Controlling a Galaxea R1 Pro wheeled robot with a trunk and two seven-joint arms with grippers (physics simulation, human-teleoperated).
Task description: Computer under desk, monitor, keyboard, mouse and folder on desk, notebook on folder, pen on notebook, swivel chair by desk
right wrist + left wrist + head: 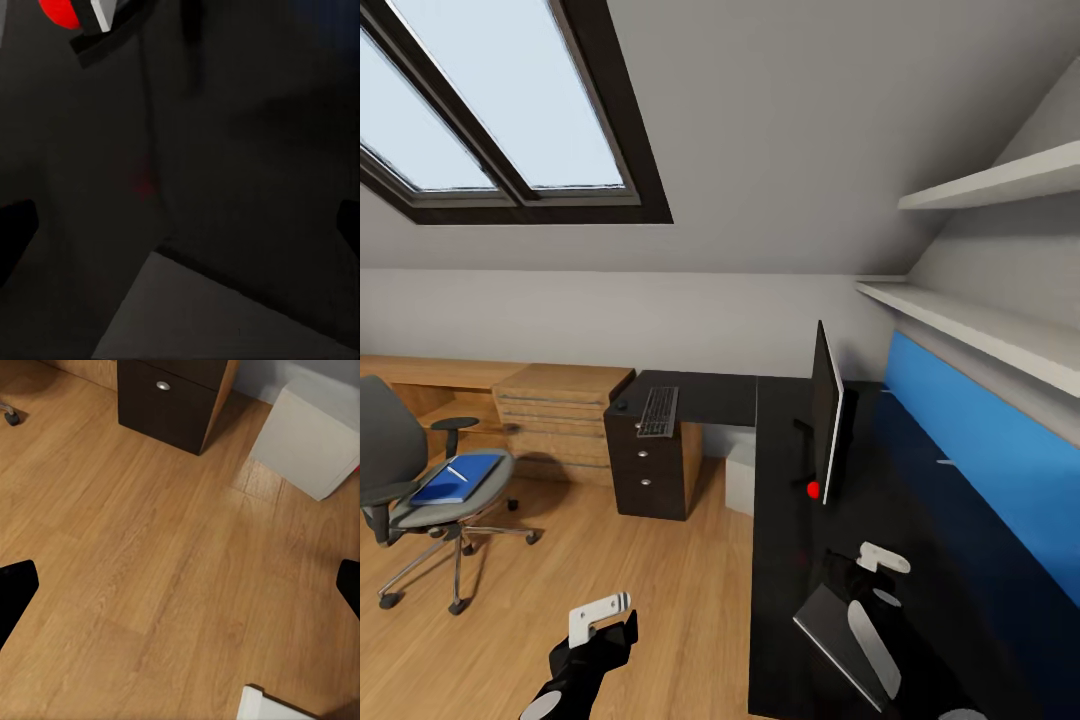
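Note:
The black desk (710, 395) runs along the right wall. On it the monitor (826, 410) stands edge-on, with the keyboard (658, 410) and the small black mouse (622, 405) on the far wing. The grey computer (740, 480) (311, 435) sits under the desk. At left, the swivel chair (390, 450) carries the blue folder (457, 482) with the pen (457, 472) on it. A dark-grey flat thing, the notebook by its look (832, 625) (225, 315), lies on the desk. My right gripper (852, 580) hovers open beside it. My left gripper (622, 632) hangs open over the floor.
A light-wood drawer chest (555, 415) stands between chair and desk. The desk's black drawers (645, 470) (172, 397) have silver knobs. A red dot (813, 489) (64, 11) shows at the monitor's foot. White shelves (980, 330) jut out above the blue back panel (980, 450).

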